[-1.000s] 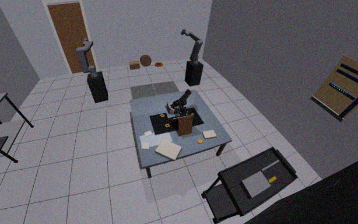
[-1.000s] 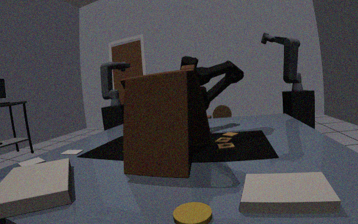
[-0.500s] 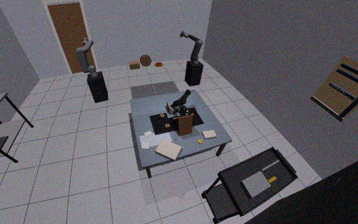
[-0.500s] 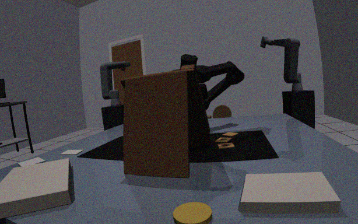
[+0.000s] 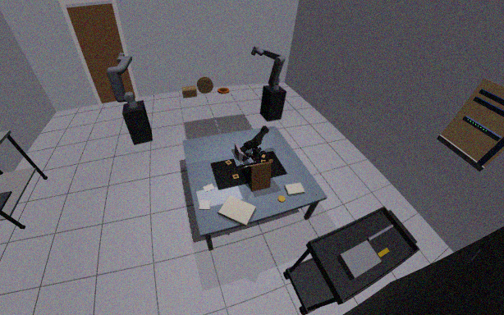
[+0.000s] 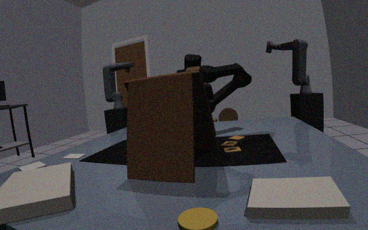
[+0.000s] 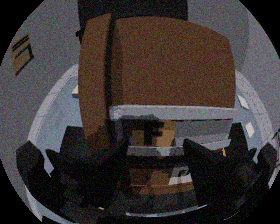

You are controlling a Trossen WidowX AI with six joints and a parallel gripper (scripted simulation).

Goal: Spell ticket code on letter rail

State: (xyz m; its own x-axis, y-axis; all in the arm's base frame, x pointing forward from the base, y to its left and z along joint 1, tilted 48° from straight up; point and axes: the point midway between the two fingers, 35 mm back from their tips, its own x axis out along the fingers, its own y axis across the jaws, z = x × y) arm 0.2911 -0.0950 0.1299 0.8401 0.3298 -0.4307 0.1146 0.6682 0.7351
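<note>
Here, a blue-grey table [image 5: 265,202] [image 6: 165,209] on pale floor tiles [image 5: 128,213] [image 6: 366,135].

A brown wooden board [image 5: 261,176] [image 6: 160,129] [image 7: 173,65] stands upright on the blue-grey counter, partly over the black mat. Along its lettered side runs a pale letter rail [image 7: 191,112]. Inside the rail, a tan tile [image 7: 165,136] shows a dark letter F, upright in the wrist view and partly in shadow.

Other small, square, tan tiles lie on the mat. In the top view, one loose tile [image 5: 228,162] and a second loose tile [image 5: 235,176] lie apart, left of the board. Three more tiles [image 6: 232,149] lie flat, close together, right of the board in the exterior view; their letters are too small to read.
</note>
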